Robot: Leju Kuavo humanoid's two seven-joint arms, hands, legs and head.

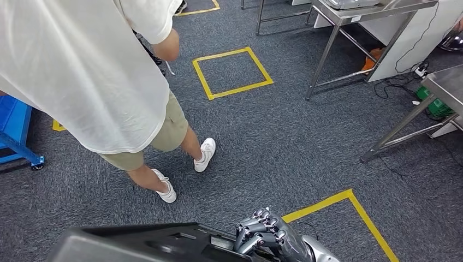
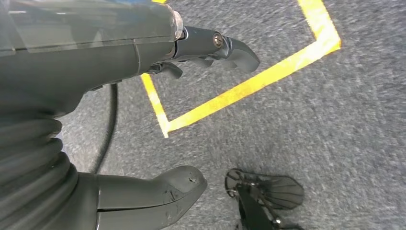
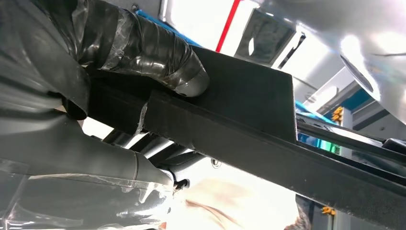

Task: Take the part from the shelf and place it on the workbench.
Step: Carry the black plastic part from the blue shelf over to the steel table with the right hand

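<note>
The dark part (image 1: 147, 243) sits at the head view's lower edge, largely cut off, with the right hand (image 1: 267, 232) curled over its end and gripping it. The left hand (image 2: 191, 110) hangs with fingers apart, holding nothing. A person (image 1: 93, 71) stands on grey carpet (image 1: 284, 147) marked with yellow tape squares (image 1: 232, 73); steel benches (image 1: 371, 13) stand beyond.

Right hand (image 1: 268, 232) grips the black part (image 1: 142, 243), fingers (image 3: 158, 52) curled over its edge; left hand (image 2: 119, 52) hangs with nothing in it, fingers apart.
</note>
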